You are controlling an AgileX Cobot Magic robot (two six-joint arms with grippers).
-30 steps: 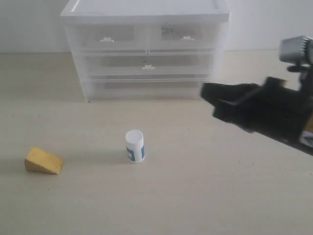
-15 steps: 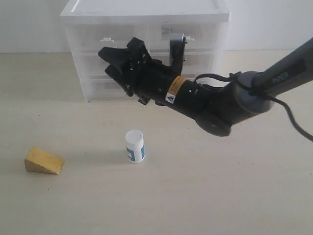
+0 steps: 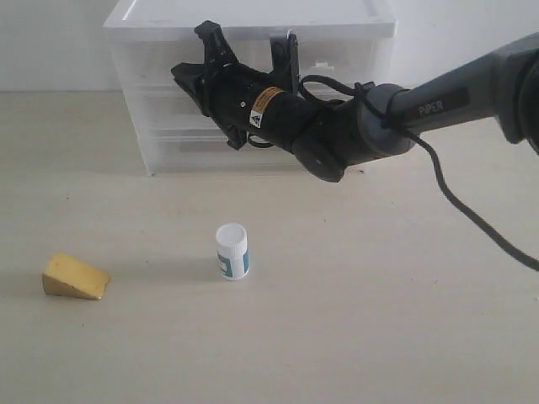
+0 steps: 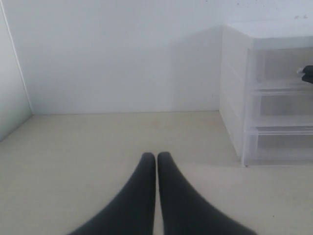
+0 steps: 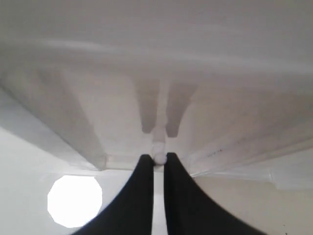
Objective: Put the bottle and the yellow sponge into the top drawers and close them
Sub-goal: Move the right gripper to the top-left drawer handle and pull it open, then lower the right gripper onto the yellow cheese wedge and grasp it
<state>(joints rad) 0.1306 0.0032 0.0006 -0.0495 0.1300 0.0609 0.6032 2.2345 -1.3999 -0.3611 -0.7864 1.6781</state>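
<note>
The white bottle (image 3: 232, 252) with a teal label stands upright in mid-table. Far left lies the yellow sponge (image 3: 76, 278). My right gripper (image 3: 187, 77) reaches across to the top left drawer (image 3: 152, 61), and both top drawers look closed. The right gripper (image 5: 159, 159) is shut on that drawer's small white tab handle (image 5: 159, 155). The arm partly hides the top right drawer (image 3: 345, 57). My left gripper (image 4: 156, 157) is shut on nothing and high over bare table. It is out of the exterior view.
The translucent white drawer cabinet (image 3: 253, 17) stands at the back against the wall, with two wider drawers (image 3: 168, 109) below. It also appears in the left wrist view as the cabinet side (image 4: 234, 98). The right arm's black cable (image 3: 472, 219) trails over the table's right side.
My right arm has swung from the right edge across the cabinet front to the top left drawer, and its fingers have reached the tab handle. Bottle and sponge have not moved.
</note>
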